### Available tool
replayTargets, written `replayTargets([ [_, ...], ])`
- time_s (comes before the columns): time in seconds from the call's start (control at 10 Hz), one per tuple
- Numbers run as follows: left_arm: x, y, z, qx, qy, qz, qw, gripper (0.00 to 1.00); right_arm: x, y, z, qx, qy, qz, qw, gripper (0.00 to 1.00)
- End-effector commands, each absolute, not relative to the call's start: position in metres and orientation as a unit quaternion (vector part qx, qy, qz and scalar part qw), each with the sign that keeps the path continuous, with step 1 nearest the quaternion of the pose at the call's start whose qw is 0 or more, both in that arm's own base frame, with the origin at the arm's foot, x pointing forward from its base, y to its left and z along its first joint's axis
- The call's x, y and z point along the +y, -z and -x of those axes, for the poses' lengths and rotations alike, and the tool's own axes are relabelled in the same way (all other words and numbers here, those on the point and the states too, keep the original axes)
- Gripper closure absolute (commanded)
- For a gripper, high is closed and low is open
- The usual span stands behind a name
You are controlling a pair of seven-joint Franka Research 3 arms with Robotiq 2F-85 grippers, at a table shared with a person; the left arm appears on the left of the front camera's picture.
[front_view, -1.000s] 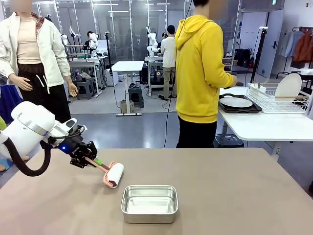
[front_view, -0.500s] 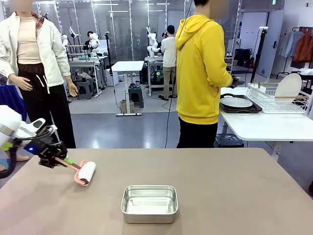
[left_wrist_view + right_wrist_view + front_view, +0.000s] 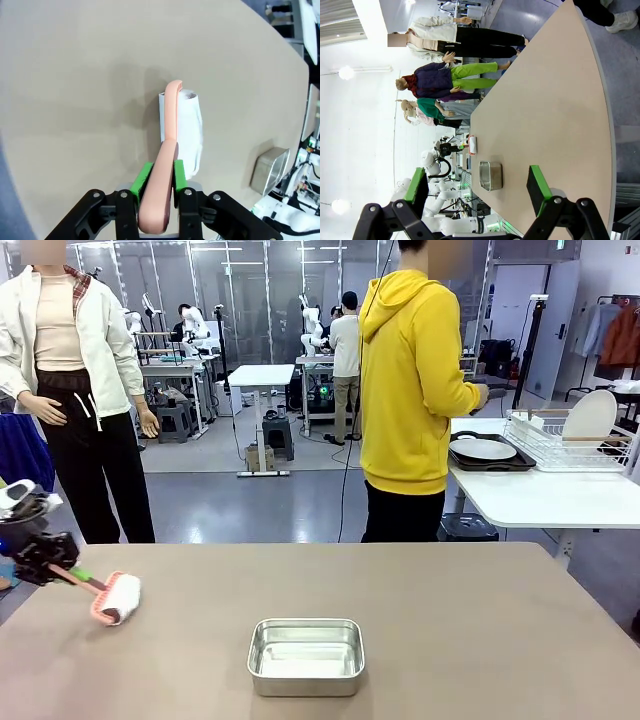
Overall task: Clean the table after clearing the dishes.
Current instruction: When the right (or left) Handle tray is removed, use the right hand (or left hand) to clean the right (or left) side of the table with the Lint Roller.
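One arm is working: in the front view the left gripper (image 3: 62, 570) pinches the pink handle of a lint roller (image 3: 115, 598), whose white roll lies on the table (image 3: 480, 640) near its left edge, the handle slanting from gripper to roll (steel pan (image 3: 306, 655) well apart, toward the middle). The left wrist view shows the green pads (image 3: 142, 178) clamping the handle, roll straight ahead. In the right wrist view the right gripper (image 3: 477, 187) stands spread, holding nothing — far from the roller, so the left arm is nearer.

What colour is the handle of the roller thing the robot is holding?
Salmon pink. The roller handle shows best in the left wrist view, squeezed between the green-padded fingers.
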State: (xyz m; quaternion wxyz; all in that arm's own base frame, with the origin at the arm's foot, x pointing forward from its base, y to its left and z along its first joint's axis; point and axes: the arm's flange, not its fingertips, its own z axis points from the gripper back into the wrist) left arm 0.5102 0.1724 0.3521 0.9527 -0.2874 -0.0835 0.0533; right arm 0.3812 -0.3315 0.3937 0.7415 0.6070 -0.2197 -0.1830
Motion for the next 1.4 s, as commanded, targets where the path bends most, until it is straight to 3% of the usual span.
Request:
replayTargets([
  [0.0, 0.208, -0.312, -0.498, -0.034, -0.051, 0.203, 0.977, 0.78, -0.331, -0.397, -0.38, -0.222, 0.181, -0.607, 0.742, 0.0],
  [0.4, 0.232, -0.334, -0.49, -0.038, -0.073, 0.148, 0.986, 0.78, -0.331, -0.397, -0.38, -0.222, 0.181, -0.607, 0.742, 0.0],
  [0.7, 0.219, -0.36, -0.482, -0.059, -0.049, 0.158, 0.985, 0.78, -0.331, -0.397, -0.38, -0.222, 0.181, -0.607, 0.742, 0.0],
  [1.0, 0.2, -0.442, -0.439, -0.127, -0.012, 0.154, 0.98, 0.78, -0.331, -0.397, -0.38, -0.222, 0.181, -0.607, 0.742, 0.0],
  [1.3, 0.179, -0.476, -0.413, -0.15, -0.017, 0.128, 0.98, 0.78, -0.331, -0.397, -0.38, -0.222, 0.181, -0.607, 0.742, 0.0],
])
